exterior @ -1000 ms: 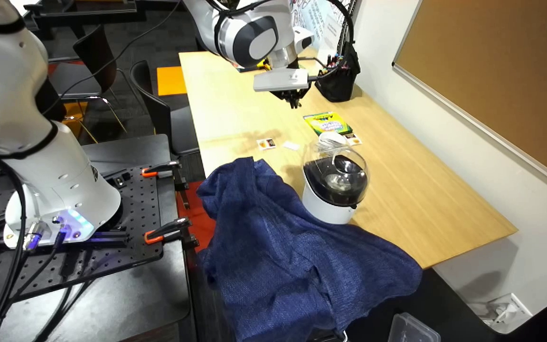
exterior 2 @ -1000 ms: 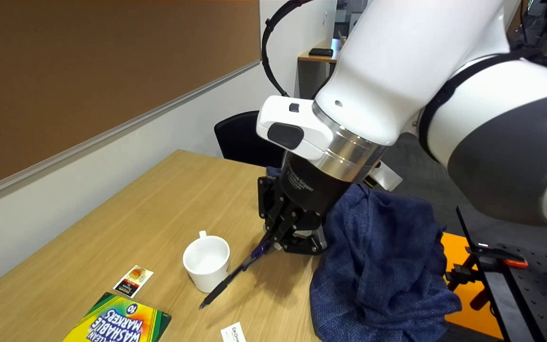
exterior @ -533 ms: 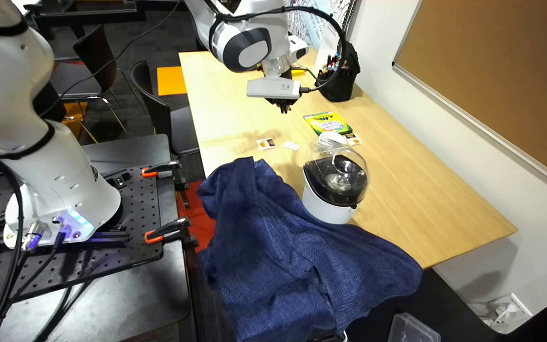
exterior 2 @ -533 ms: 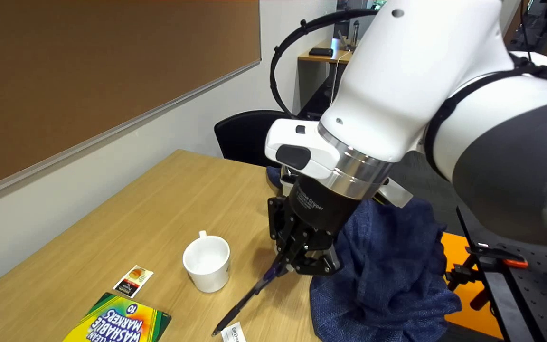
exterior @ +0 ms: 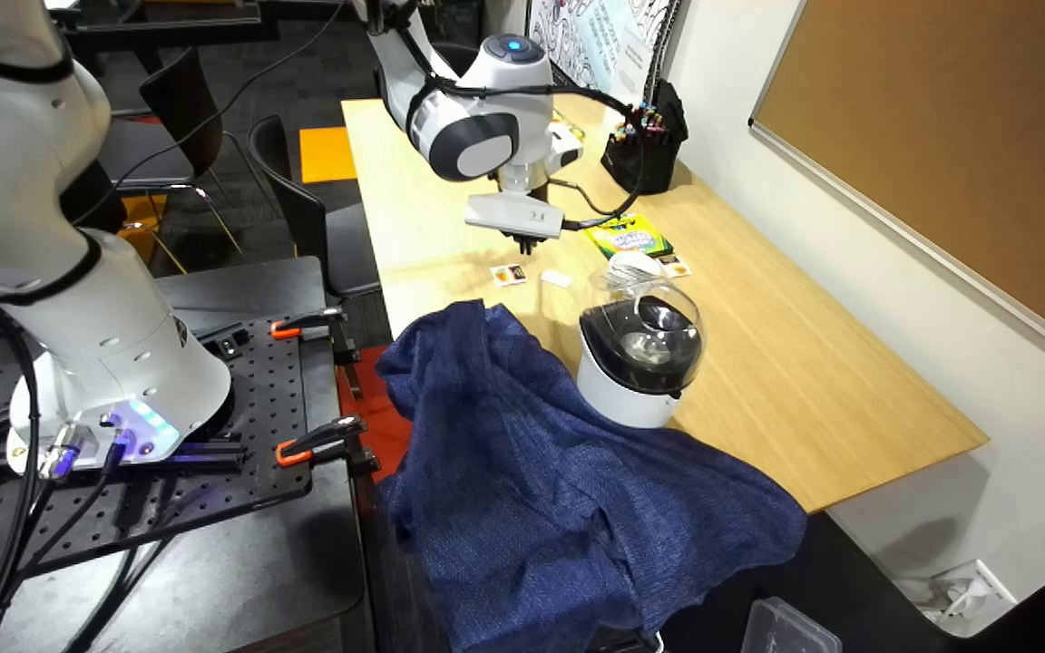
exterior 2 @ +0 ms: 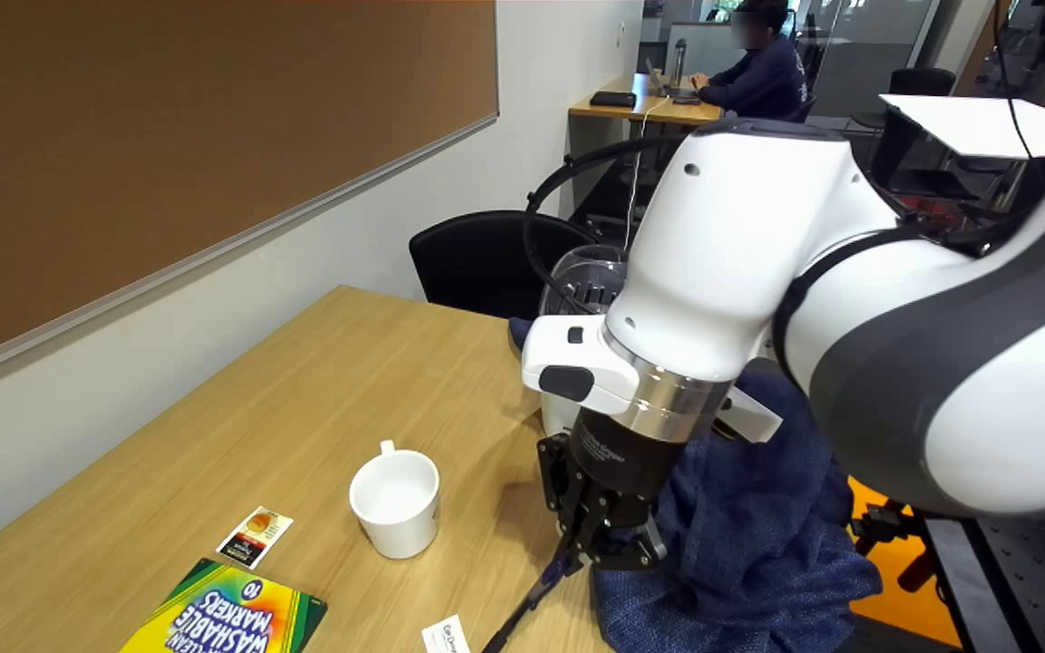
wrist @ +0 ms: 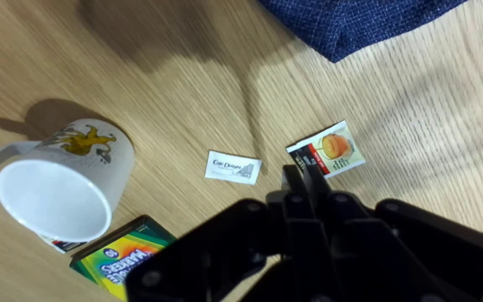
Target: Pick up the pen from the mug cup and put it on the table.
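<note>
The white mug cup [exterior 2: 395, 508] stands upright on the light wood table [exterior 2: 305, 408], with no pen in it. In the wrist view the mug [wrist: 84, 153] shows a yellow print and its handle at the left. My gripper [exterior 2: 570, 551] is shut on the dark pen [exterior 2: 536, 589], which slants down from the fingertips. The pen's lower end is cut off by that view's bottom edge. In the wrist view the gripper [wrist: 302, 170] has its fingers nearly together and hides the pen. The gripper is above the table, apart from the mug.
A marker box [exterior 2: 232, 612], a tea packet [wrist: 336, 147] and a small white packet [wrist: 233, 167] lie on the table. A white machine with a clear dome [exterior: 631, 394] and a dark blue cloth [exterior: 532, 481] stand at the near end. A black bag [exterior: 645, 163] is by the wall.
My gripper has moved lower and farther from the mug with the pen held, from beside the mug to over the small packets. The mug has not moved.
</note>
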